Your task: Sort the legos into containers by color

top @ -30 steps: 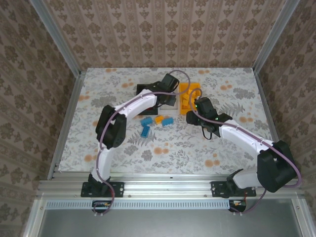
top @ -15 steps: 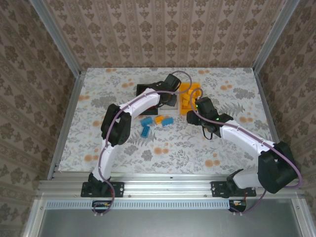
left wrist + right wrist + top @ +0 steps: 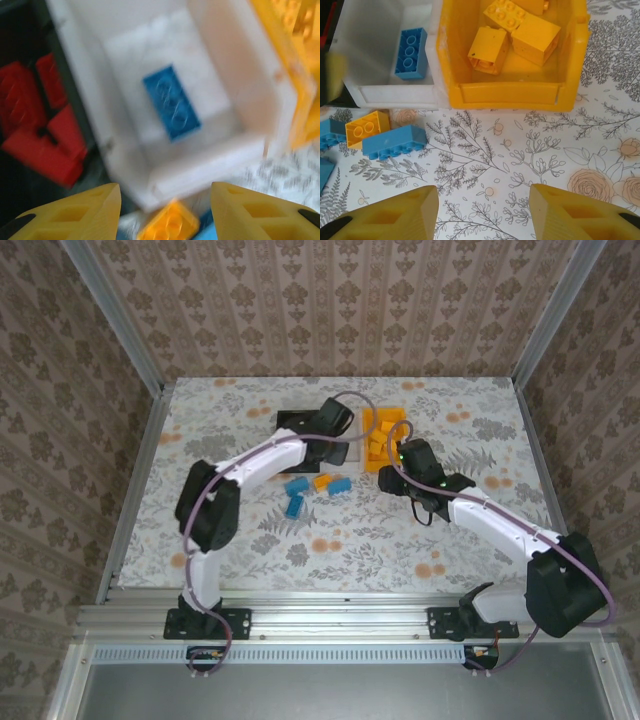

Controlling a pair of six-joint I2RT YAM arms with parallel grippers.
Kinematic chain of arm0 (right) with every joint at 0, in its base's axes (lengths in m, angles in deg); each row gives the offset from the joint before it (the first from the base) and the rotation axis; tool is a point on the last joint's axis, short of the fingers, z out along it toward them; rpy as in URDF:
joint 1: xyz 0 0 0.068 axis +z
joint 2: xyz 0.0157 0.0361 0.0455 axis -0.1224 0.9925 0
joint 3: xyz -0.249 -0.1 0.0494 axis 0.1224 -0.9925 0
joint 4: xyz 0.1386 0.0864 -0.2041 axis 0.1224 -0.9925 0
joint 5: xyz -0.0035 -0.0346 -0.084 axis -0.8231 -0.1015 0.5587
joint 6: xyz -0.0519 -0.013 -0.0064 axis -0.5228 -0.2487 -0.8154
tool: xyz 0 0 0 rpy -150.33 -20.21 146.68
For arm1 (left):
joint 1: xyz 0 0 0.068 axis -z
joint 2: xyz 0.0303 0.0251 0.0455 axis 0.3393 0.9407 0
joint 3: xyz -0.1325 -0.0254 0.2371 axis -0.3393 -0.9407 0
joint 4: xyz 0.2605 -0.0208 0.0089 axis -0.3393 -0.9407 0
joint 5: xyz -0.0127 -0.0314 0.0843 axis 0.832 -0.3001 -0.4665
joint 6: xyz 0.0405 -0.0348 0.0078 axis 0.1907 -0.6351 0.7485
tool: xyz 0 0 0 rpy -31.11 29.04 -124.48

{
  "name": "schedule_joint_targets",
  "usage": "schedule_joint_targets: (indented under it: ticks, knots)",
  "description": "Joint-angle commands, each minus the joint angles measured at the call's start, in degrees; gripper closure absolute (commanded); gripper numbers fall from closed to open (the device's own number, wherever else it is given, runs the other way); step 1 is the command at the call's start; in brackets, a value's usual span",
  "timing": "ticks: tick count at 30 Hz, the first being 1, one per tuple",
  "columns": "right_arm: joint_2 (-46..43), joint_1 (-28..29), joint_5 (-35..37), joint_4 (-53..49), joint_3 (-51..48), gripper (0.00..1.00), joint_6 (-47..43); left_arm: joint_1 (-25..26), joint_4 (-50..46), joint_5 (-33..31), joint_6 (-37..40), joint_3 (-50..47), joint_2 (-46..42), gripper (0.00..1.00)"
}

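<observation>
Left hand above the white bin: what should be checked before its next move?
1. Left hand open and empty: ok.
2. Blue brick lying flat inside the white bin: ok.
3. Black bin holds red bricks alone: ok, as far as seen.
4. Orange bin holds orange bricks alone: ok.
5. Table cleared of bricks: not ok; a loose orange brick and blue bricks lie before the bins.
6. Right hand open and empty: ok.
</observation>
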Motion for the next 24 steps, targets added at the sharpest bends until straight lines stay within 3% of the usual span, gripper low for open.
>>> schedule_joint_targets:
  ticks: [1,6,11,16,19,24]
  knots:
    - [-0.6,0.0,-1.6,1.5,-0.7,0.48,-0.1,-0.1,2.1,-1.3,-1.1,-10.6,-8.7,0.45]
    - [-1.1,0.5,-2.4,2.2,-1.0,0.44,-0.4,0.2,2.9,0.5,-3.5,-22.5,-12.7,0.36]
    - [-1.4,0.7,-2.3,2.2,-1.2,0.42,-0.8,-0.9,5.6,0.8,-6.3,-27.0,-11.9,0.31]
    - [0.2,0.8,-2.4,2.0,-0.8,0.41,-0.9,-2.0,6.5,0.7,-8.6,-27.6,-9.2,0.37]
    - [0.5,0.8,-2.6,2.1,-0.6,0.41,-0.8,-1.9,7.0,1.3,-9.9,-28.6,-8.2,0.47]
    - [0.6,0.8,-2.5,2.3,-0.3,0.43,-1.2,-1.1,7.9,2.0,-11.8,-31.5,-8.4,0.49]
